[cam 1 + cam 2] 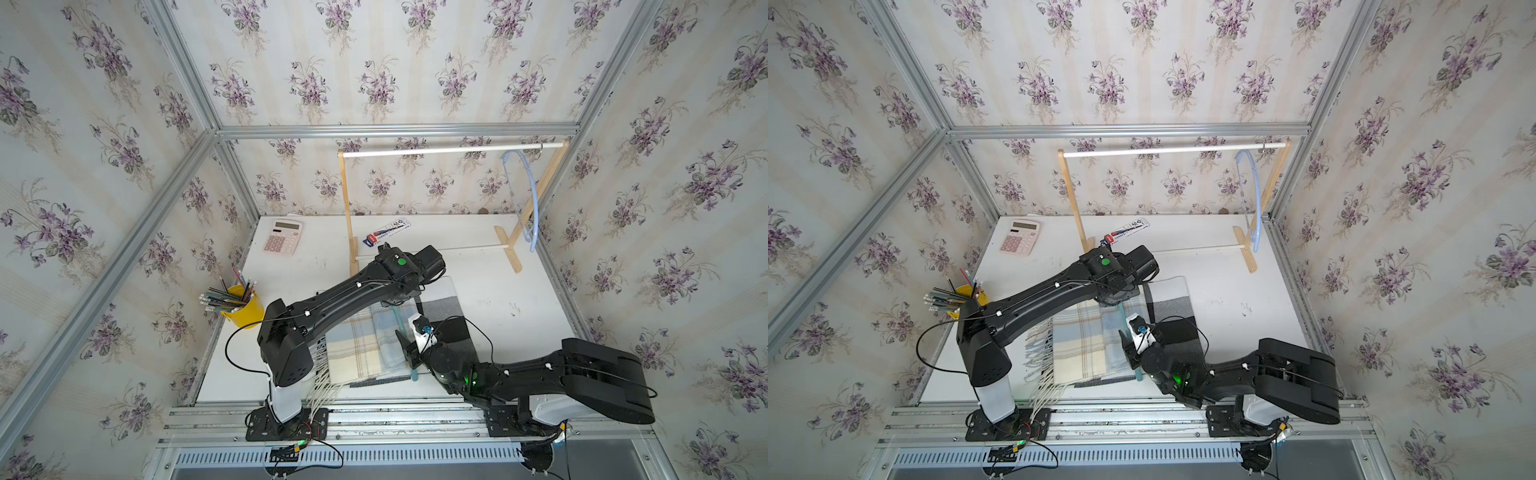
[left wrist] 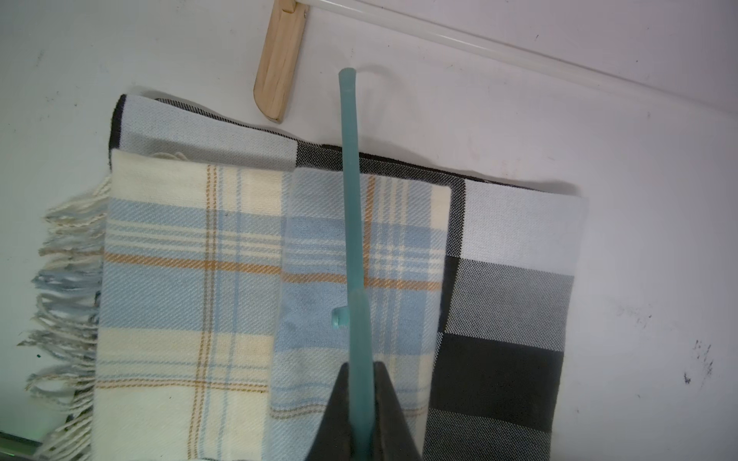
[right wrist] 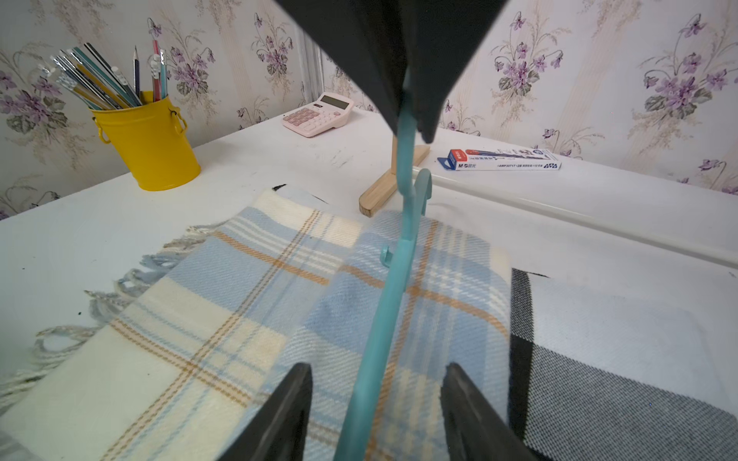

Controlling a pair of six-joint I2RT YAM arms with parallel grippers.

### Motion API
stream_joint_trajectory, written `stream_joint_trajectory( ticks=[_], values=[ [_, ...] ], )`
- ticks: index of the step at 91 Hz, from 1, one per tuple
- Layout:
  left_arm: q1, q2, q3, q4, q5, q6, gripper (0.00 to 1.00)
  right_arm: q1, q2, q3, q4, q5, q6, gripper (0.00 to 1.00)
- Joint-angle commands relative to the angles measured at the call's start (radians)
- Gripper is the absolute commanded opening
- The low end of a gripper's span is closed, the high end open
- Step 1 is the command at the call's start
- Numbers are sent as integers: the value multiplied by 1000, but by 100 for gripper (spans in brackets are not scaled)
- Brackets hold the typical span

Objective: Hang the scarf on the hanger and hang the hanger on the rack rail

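Note:
A cream and blue plaid scarf [image 1: 359, 349] [image 2: 179, 279] [image 3: 223, 303] lies folded flat on the table, over a black, grey and white checked scarf [image 1: 444, 305] [image 2: 515, 239]. A teal hanger [image 2: 353, 199] [image 3: 393, 287] [image 1: 414, 374] is held up above the plaid scarf. My left gripper [image 2: 361, 365] [image 3: 411, 127] is shut on the hanger's far part. My right gripper [image 3: 379, 365] [image 1: 409, 351] is open at the hanger's near end. Its fingers [image 3: 295, 383] straddle the hanger's arm without touching it.
A wooden rack with a white rod [image 1: 440, 151] [image 1: 1167, 148] stands at the back, with a pale blue hanger [image 1: 524, 195] hung at its right end. A pink calculator [image 1: 282, 237], a pen box [image 1: 388, 230] and a yellow cup of pencils [image 1: 243, 309] are on the table's left and back.

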Motion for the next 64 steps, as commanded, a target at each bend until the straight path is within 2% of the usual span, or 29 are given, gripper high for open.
stream_joint_trajectory(
  ticks=[1, 35, 56, 61, 64],
  values=[
    [0, 7, 10, -16, 12, -8, 0, 0, 58, 34, 66, 54, -40, 50],
    [0, 6, 11, -11, 39, 3, 0, -19, 132, 113, -63, 106, 31, 16],
    [0, -12, 4, 14, 65, 38, 0, -27, 124, 131, -142, 85, 73, 0],
    [0, -21, -2, 23, 64, 52, 0, -29, 117, 130, -151, 82, 80, 0],
    [0, -29, -5, 29, 59, 62, 16, -29, 112, 128, -159, 81, 85, 0]
  ],
)
